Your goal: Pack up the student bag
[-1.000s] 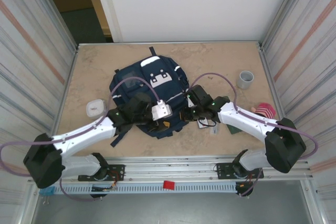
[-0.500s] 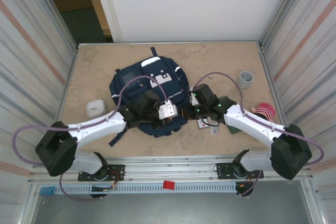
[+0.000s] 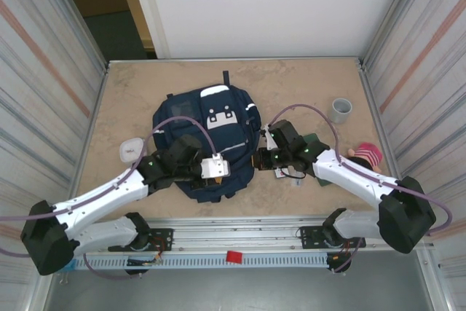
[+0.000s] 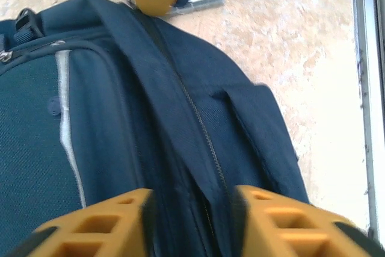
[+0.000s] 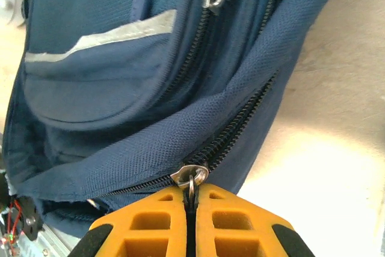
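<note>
The student bag (image 3: 211, 132) lies flat at the middle of the bench (image 3: 131, 92), the right fingers (image 5: 150, 221) pinched together on its zipper pull (image 5: 191, 177), likely to work the zip, the left fingers (image 4: 96, 224) apart astride its fabric, probably to steady it.

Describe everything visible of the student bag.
The student bag is navy woven fabric with white patches, pale stripes, front pockets and dark straps, lying front up on the table. The right pincer is shut on a zip pull at its side; the left pincer, open, straddles a zip seam.
</note>
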Robot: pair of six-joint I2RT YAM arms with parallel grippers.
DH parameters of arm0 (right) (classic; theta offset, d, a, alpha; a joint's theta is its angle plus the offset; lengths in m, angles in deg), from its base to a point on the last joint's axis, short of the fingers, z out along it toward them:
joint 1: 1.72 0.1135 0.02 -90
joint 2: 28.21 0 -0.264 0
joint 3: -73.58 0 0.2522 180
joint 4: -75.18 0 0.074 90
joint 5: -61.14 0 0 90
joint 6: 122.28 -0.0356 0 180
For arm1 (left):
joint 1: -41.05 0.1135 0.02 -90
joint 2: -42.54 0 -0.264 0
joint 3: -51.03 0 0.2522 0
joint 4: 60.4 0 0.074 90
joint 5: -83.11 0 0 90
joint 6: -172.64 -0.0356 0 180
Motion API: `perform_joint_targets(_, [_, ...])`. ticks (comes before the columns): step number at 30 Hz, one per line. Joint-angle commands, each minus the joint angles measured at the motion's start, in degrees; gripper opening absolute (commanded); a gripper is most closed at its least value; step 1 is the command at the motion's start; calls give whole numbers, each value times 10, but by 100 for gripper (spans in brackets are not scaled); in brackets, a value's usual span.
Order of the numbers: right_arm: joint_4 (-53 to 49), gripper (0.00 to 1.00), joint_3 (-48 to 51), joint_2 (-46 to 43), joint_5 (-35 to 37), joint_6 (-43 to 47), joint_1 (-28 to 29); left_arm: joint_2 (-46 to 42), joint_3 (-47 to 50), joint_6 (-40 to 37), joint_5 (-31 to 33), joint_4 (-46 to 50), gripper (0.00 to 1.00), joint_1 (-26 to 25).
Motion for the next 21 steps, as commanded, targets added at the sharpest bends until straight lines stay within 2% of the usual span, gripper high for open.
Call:
perform_joint_targets(1, [35, 3, -13, 8, -1, -3, 26, -10, 17, 51, -17, -66, 54, 0])
perform_joint_targets(3, [38, 3, -21, 14, -2, 2, 37, 1, 14, 85, -24, -104, 64, -2])
perform_joint_targets(6, [36, 3, -32, 20, -3, 6, 45, 27, 0, 130, -18, -139, 73, -3])
perform_joint_targets(14, [33, 3, -29, 10, -3, 1, 48, 95, 14, 137, -13, -204, 75, -3])
perform_joint_targets(17, [37, 3, -25, 4, -8, -2, 47, 126, 13, 139, 5, -215, 71, -3])
perform_joint_targets(20, [37, 3, -20, -5, -7, 0, 46, 147, 8, 143, 7, -215, 59, -3])
perform_joint_targets(21, [37, 3, -17, -9, -4, 0, 46, 150, 8, 142, 1, -215, 51, -3])
